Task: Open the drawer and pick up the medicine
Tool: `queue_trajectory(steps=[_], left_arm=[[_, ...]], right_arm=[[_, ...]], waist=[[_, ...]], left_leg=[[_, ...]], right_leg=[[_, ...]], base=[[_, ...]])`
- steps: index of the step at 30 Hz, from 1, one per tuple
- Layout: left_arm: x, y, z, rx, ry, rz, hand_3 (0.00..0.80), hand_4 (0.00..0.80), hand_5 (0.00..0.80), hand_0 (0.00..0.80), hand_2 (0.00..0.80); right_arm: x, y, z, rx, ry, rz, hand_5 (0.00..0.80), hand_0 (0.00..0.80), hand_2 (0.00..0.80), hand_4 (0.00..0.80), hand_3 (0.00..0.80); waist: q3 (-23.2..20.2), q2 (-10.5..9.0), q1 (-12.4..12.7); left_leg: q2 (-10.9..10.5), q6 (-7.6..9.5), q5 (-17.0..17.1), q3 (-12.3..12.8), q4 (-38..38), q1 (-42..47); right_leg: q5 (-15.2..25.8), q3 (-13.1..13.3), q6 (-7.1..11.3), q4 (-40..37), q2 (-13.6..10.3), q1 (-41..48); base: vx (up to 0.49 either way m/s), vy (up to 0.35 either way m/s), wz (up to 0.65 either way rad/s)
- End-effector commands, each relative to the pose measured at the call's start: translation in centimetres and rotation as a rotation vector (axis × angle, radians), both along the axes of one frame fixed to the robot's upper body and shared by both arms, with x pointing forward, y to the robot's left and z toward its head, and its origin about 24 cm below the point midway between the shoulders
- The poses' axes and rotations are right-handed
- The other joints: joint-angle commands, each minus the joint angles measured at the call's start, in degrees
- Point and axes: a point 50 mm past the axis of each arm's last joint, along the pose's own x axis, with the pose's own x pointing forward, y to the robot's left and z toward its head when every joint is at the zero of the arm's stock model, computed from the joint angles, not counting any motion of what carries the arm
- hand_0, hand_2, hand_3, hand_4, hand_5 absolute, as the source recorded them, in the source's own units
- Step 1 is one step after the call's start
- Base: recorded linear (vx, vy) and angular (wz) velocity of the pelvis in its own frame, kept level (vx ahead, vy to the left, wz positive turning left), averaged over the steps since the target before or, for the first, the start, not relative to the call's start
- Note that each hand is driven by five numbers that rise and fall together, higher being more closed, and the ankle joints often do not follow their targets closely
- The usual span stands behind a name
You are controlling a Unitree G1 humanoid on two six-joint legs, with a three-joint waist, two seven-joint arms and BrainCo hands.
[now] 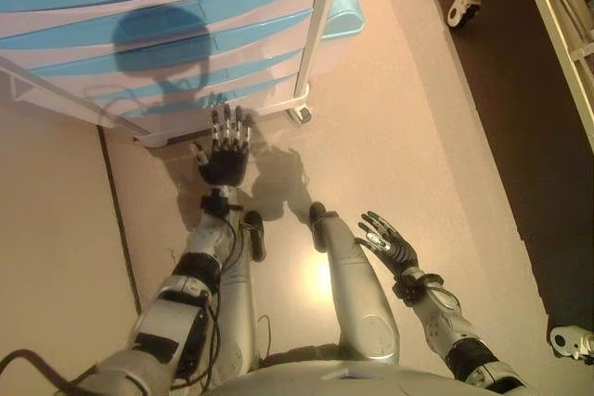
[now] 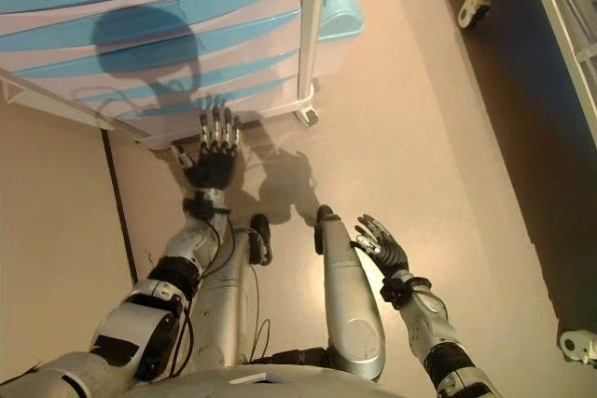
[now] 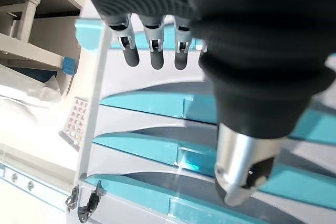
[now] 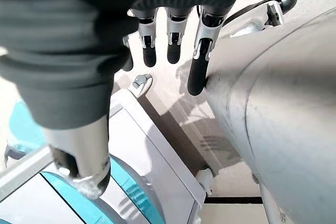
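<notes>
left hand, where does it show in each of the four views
Left eye view: left hand left of centre, fingers straight, tips at the drawer unit's bottom edge.
Right eye view: left hand in nearly the same place, left of centre.
Left wrist view: its dark cover and fingers across the top, pointing at the blue drawers.
Right wrist view: not in it.
Shared landmark: the drawer unit's white corner post.

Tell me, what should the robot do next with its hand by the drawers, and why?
Probably ease the left hand forward and curl its fingers under a blue drawer front. All the drawers look shut, no medicine shows, and the straight fingers only reach the bottom of the cabinet, gripping nothing. The right hand hangs open, low beside the robot.
</notes>
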Motion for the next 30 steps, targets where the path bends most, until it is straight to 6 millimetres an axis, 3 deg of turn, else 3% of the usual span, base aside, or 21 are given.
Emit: queue_trajectory(steps=[1,10,16,25,30], left_arm=[[0.5,0.1,2.7,-0.016,-0.114,0.024,0.0,0.0,0.0,0.0,0.0],[3.0,2.3,8.7,0.023,-0.188,0.116,0.0,0.0,0.0,0.0,0.0],[3.7,4.4,11.5,0.032,-0.213,0.204,0.0,0.0,0.0,0.0,0.0],[4.2,6.7,14.4,0.005,-0.242,0.306,0.0,0.0,0.0,0.0,0.0],[4.5,6.3,14.4,0.068,-0.234,0.277,0.0,0.0,0.0,0.0,0.0]], right_arm=[[-4.2,-0.4,-2.5,-0.045,0.151,0.071,0.0,0.0,0.0,0.0,0.0],[-4.3,-1.3,-2.5,-0.075,0.143,0.064,0.0,0.0,0.0,0.0,0.0],[-4.9,-1.7,-2.8,-0.091,0.137,0.071,0.0,0.0,0.0,0.0,0.0],[-5.1,-2.3,-2.9,-0.098,0.126,0.067,0.0,0.0,0.0,0.0,0.0],[-4.8,-2.3,-2.9,-0.097,0.116,0.07,0.0,0.0,0.0,0.0,0.0]], waist=[[-1.5,2.42,-0.9],[-1.1,2.46,-2.4],[-0.5,2.33,-3.3],[0.0,2.32,-4.0],[0.6,2.52,-3.9]], left_leg=[[-2.0,3.62,0.8,2.6,-9.3,2.0],[-1.6,3.82,-0.1,4.1,-9.8,2.6],[-1.6,4.02,-1.1,4.7,-9.8,3.3],[-1.2,4.1,-1.7,5.6,-10.0,3.4],[-1.3,3.96,-1.7,5.7,-10.3,3.4]], right_leg=[[4.0,-0.1,-1.84,-0.9,2.0,-1.9],[5.2,0.3,-1.5,-2.7,1.5,-1.8],[5.8,0.9,-1.36,-4.3,1.6,-1.3],[5.9,1.2,-1.44,-5.0,1.6,-1.4],[6.4,1.0,-1.31,-5.3,1.4,-1.4]], base=[[0.016,0.052,-0.03],[0.01,0.031,-0.05],[0.011,0.01,-0.05],[0.0,0.011,-0.02],[-0.007,0.001,0.0]])
